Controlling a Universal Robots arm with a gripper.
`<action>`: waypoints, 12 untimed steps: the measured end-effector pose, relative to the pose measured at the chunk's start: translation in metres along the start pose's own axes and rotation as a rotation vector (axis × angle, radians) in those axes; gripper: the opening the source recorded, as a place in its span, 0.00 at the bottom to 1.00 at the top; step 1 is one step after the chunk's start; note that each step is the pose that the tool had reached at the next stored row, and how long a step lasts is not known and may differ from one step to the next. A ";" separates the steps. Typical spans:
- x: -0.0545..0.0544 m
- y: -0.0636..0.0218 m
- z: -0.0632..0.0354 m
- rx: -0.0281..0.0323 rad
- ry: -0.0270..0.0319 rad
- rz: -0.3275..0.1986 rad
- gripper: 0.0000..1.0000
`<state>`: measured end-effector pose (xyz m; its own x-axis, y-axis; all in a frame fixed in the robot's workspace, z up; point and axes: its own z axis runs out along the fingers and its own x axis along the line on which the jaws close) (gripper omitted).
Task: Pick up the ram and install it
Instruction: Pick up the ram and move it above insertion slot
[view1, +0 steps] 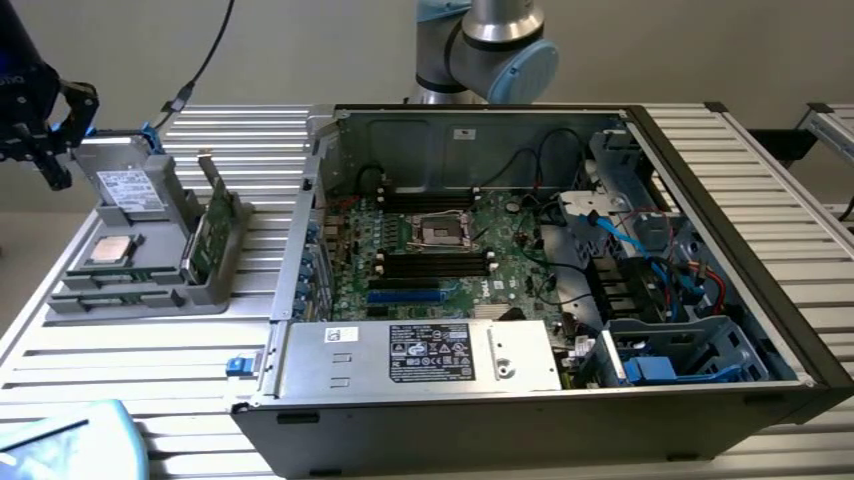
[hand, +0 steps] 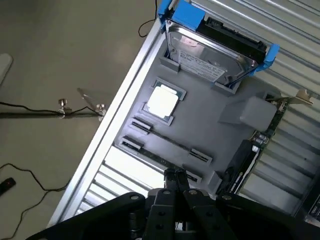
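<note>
Your gripper (hand: 175, 176) hangs over the grey parts tray (hand: 210, 130) at the far left corner of the slatted aluminium table (view1: 134, 380), with its two dark fingers pressed together and nothing between them. The ram (hand: 157, 159) is in the tray, a thin green stick set on edge in a slot along the tray's near edge, just under the closed fingertips in the wrist view. It is not gripped.

Further back on the same tray, a square silver processor (hand: 162, 102) lies flat at the middle. A hard drive (hand: 210, 55) in a blue bracket leans at the far end. A wider green expansion card (view1: 211, 235) stands upright along the tray edge nearest the computer case (view1: 534, 430).

The case lies open on its side across the middle of the table, with its motherboard (view1: 454, 250) facing up.

Beyond the table's left edge, black cables (hand: 30, 112) trail over a beige floor (hand: 60, 60). A plain pale wall (view1: 294, 50) rises behind the far edge.
</note>
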<state>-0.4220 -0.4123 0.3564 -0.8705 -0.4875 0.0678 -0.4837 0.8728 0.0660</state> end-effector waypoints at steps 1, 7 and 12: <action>0.000 0.0000 0.0000 -0.0031 -0.0014 -0.016 0.11; 0.000 0.0001 0.0001 -0.0192 -0.0075 -0.118 0.11; 0.000 -0.0001 0.0000 -0.0178 -0.0035 -0.208 0.11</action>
<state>-0.4220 -0.4124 0.3563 -0.7525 -0.6569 0.0474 -0.6512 0.7528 0.0958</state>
